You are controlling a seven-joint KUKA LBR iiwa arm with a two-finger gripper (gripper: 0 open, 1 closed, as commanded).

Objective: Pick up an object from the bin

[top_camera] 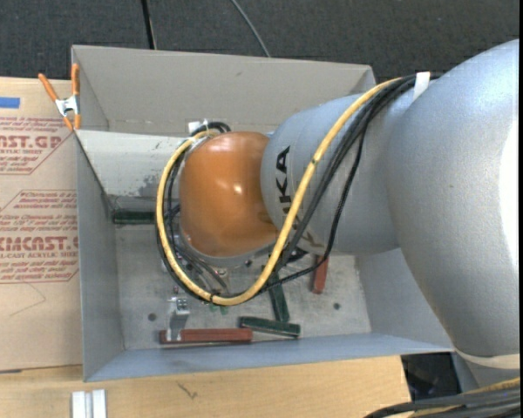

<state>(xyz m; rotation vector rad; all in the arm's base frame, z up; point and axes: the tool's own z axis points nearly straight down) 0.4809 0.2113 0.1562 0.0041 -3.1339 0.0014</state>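
My gripper (200,277) hangs inside the bin (96,259), above a brown-red bar (207,337) and 2 dark green sticks (270,325); clenched or released, I cannot tell.

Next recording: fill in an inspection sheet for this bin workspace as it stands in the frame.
Surface: grey metal bin, floor scuffed.
Job's things: red-brown bar along the wall at the view's bottom; dark green strips just right of it; small red-brown piece further right.
Clutter: dark stick by the left wall.
Gripper: gripper below the orange wrist cover, over the bin's middle.
Cables: yellow and black cables loop round the cover.
Surroundings: dark floor beyond the bin.
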